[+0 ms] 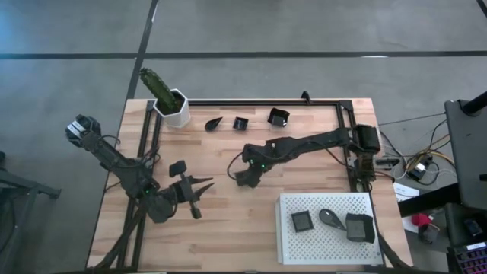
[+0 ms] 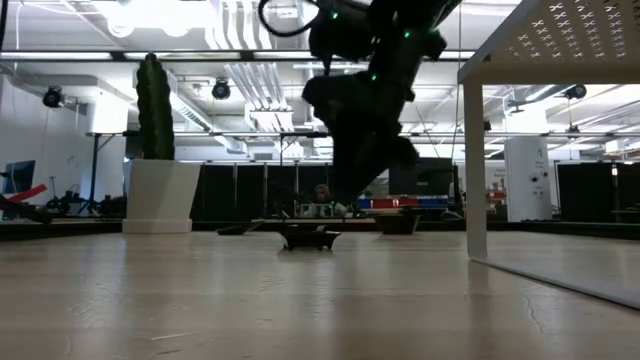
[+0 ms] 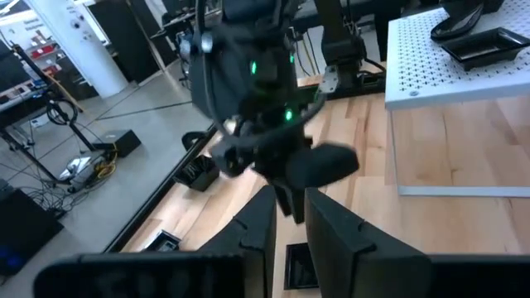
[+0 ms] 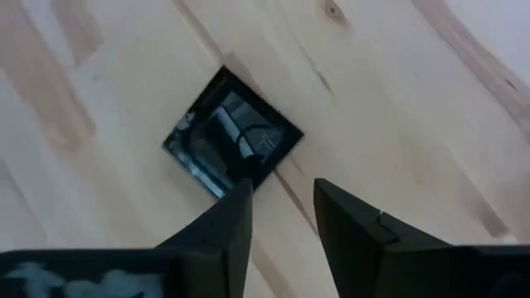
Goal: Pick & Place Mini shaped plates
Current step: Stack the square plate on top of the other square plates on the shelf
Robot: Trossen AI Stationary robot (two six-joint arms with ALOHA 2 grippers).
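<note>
The right gripper (image 1: pixel 242 178) hangs over the middle of the wooden table (image 1: pixel 228 228), pointing down, its arm reaching in from the right edge. In the right wrist view its two dark fingers (image 4: pixel 224 228) stand a little apart with nothing between them, and a small square black plate (image 4: pixel 233 142) lies flat on the wood just beyond the fingertips, apart from them; its glossy bottom shows reflections. In the low view a small dark dish (image 2: pixel 309 237) sits on the table beneath that gripper. The left gripper (image 1: pixel 204 188) waits over the near left part of the table, pointing right toward the other arm; its fingers (image 3: pixel 258 236) are parted by a narrow gap and hold nothing. Along the far edge lie three more mini plates: a leaf-shaped plate (image 1: pixel 214 123), a small square plate (image 1: pixel 240 123) and a larger square plate (image 1: pixel 278 116), all apart from one another, to the right of a white pot with a green cactus (image 1: pixel 169 100). On the white perforated tray (image 1: pixel 304 247) at the near right rest a square plate (image 1: pixel 301 221), a teardrop plate (image 1: pixel 329 218) and a deeper square dish (image 1: pixel 359 227).
</note>
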